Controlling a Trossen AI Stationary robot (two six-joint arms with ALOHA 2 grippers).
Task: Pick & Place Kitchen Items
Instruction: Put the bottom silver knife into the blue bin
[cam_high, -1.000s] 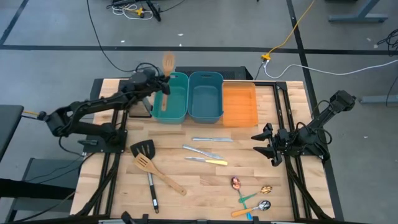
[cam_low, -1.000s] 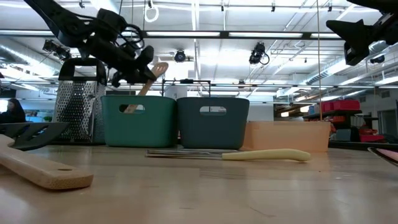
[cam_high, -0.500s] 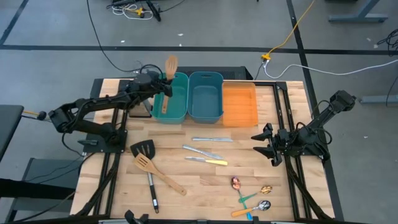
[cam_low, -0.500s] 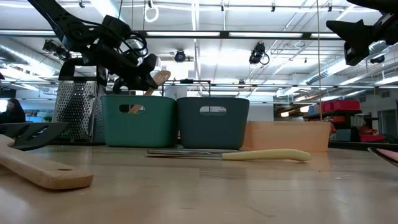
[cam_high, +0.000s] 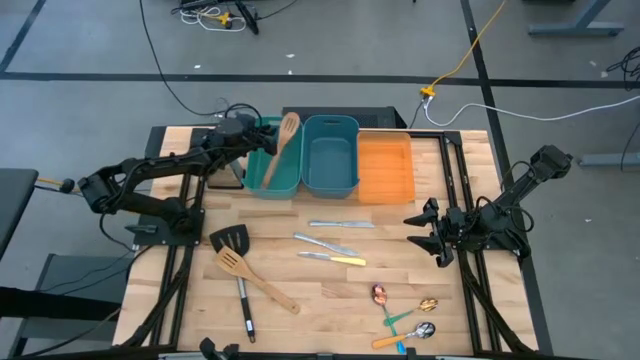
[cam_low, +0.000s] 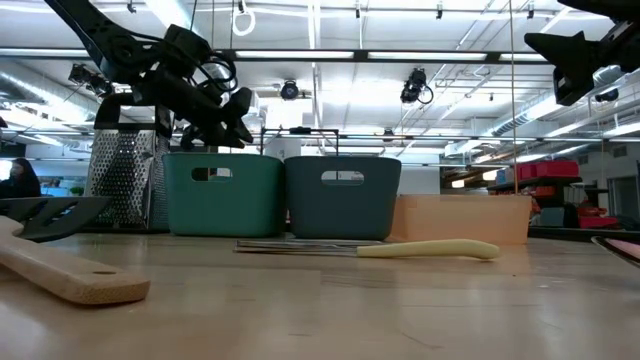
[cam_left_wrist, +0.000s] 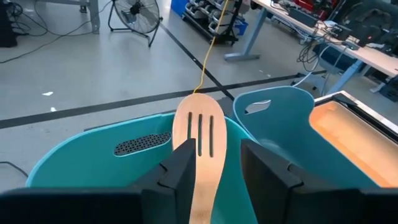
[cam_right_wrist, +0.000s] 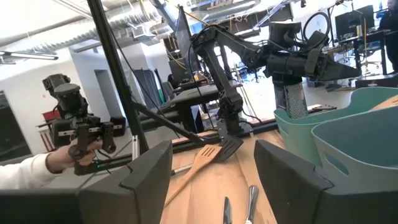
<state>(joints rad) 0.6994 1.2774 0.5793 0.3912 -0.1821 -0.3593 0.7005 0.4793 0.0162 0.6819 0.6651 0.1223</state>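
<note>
Fingers of my left gripper (cam_high: 256, 141) are spread over the teal bin (cam_high: 272, 185), with a wooden slotted spatula (cam_high: 280, 146) lying loose between them, leaning in the bin with its head toward one o'clock. My right gripper (cam_high: 420, 232) waits open at the table's three o'clock edge. Table knives (cam_high: 340, 224) lie mid-table.

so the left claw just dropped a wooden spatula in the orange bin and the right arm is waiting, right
Not the orange bin. In the high view the wooden spatula lies in the teal bin at the row's left end, with the left claw open above it. The right claw waits at the table's right side.
</note>
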